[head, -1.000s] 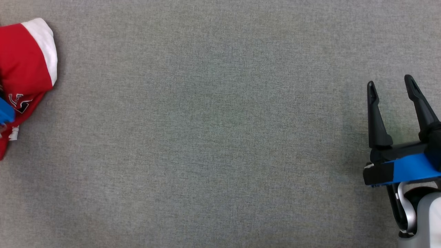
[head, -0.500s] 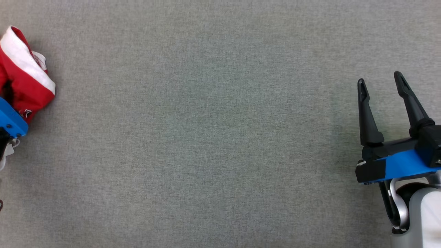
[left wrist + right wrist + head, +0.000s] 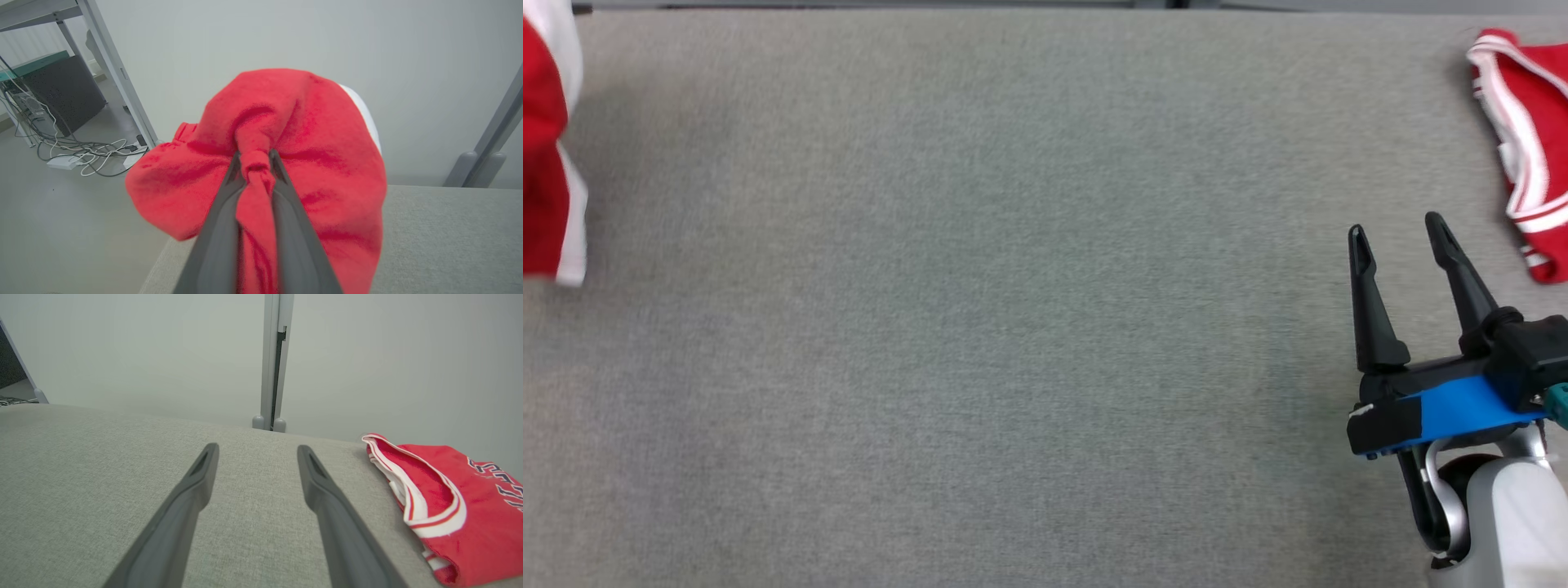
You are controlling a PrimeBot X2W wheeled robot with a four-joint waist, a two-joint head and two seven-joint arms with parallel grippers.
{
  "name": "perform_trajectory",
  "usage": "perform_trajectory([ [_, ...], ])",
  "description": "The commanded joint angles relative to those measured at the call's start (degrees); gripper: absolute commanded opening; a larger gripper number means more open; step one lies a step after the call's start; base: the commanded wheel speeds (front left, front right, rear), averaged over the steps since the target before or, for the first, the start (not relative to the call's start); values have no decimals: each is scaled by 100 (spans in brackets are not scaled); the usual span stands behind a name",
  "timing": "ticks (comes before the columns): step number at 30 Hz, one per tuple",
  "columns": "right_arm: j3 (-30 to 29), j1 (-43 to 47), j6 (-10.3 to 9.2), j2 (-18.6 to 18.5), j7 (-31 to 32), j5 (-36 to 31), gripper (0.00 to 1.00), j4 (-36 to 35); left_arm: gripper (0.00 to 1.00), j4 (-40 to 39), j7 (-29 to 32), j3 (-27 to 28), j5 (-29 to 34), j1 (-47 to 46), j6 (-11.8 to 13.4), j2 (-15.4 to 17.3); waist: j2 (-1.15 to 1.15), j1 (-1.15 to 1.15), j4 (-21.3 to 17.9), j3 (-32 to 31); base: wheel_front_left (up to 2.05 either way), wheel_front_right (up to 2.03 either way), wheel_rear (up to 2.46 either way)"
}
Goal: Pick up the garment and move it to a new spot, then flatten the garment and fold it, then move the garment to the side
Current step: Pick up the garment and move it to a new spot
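Observation:
The garment (image 3: 294, 118) is red cloth with a white band, bunched and hanging above the grey table's left edge. My left gripper (image 3: 254, 158) is shut on a pinched fold of it. The fingers (image 3: 220, 228) run up both sides of the fold. In the head view the garment (image 3: 543, 163) hangs at the far left border, partly cut off. My right gripper (image 3: 1395, 227) stands open at the lower right over bare table, with nothing between its fingers. The right wrist view shows the same open right gripper (image 3: 257, 448).
A second red jersey with white trim (image 3: 1523, 139) lies at the table's back right corner, just right of my right gripper; it shows as the jersey (image 3: 461, 498). The grey cloth-covered table (image 3: 1013, 327) ends at its far edge. Cables (image 3: 81, 151) lie on the floor left of the table.
My left gripper has shut on the garment and lifted it off the table. The head camera has tilted up, bringing in the table's far edge and the second jersey.

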Motion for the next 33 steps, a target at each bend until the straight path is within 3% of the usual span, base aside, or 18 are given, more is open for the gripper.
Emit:
perform_trajectory([
  [1,4,58,1,1,-43,63,100,37,0,-58,-64,-49,53,-112,3,11,0,1,-169,-181,0,0,0],
  [10,102,181,1,3,-353,460,100,470,0,-1334,-320,-271,476,-438,229,62,0,1,-800,-684,0,0,0],
  [22,435,138,1,3,-824,1016,100,1040,0,-3547,495,-632,565,-592,489,-148,0,1,-1753,-695,0,0,0],
  [33,508,11,1,1,-1067,1181,100,1383,0,-4202,495,-1099,420,465,746,-593,0,1,-1957,-649,0,0,0],
])
